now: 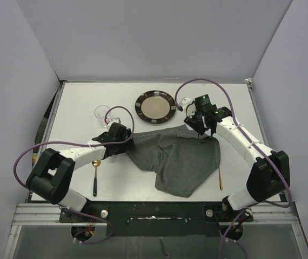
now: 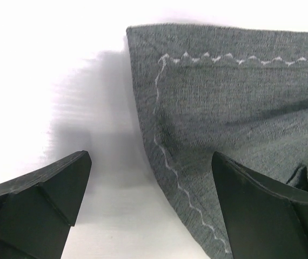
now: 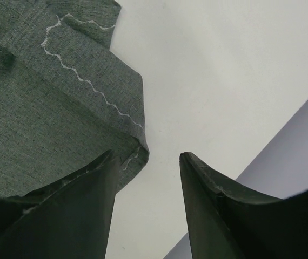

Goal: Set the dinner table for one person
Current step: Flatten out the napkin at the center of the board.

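Here the left hand gapes wide and the right hand half-open, both empty, above the dinner table.

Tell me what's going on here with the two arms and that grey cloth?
Both arms are at the grey placemat, which lies crumpled and folded on itself in the middle of the white table. The left gripper hovers over its left corner with jaws wide open. The right gripper is at the far right corner, jaws apart and not clamped. The plate and glass wait at the far side, and the spoon and a gold utensil lie beside the mat.
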`<state>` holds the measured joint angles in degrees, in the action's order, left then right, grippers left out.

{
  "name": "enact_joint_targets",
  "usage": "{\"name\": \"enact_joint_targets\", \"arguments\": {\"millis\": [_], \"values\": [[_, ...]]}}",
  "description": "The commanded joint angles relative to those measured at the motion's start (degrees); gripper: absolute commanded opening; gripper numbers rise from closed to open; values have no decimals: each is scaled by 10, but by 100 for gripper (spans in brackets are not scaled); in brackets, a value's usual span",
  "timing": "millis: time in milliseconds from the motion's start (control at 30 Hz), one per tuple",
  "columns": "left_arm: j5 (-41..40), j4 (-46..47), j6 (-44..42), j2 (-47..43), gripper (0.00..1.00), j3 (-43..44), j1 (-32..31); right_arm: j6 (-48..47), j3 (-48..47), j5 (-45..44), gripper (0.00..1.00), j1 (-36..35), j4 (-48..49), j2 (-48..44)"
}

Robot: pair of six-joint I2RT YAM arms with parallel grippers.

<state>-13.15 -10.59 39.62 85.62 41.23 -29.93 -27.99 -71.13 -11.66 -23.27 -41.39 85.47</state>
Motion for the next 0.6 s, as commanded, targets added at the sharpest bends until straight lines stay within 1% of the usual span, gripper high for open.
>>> {"name": "enact_joint_targets", "arguments": {"millis": [0,100,267,433,567], "values": [[21,62,-25,48,97,47,10,-12,-11,44,49,2,16,35],[33,84,-33,91,97,72,14,0,-9,84,49,-7,10,59],[44,120,-36,133,95,85,18,-9,17,93,50,-29,58,101],[44,124,-41,134,93,87,20,-14,-1,97,48,-50,72,136],[44,124,-46,127,92,82,22,-19,-5,100,48,-52,80,151]]}}
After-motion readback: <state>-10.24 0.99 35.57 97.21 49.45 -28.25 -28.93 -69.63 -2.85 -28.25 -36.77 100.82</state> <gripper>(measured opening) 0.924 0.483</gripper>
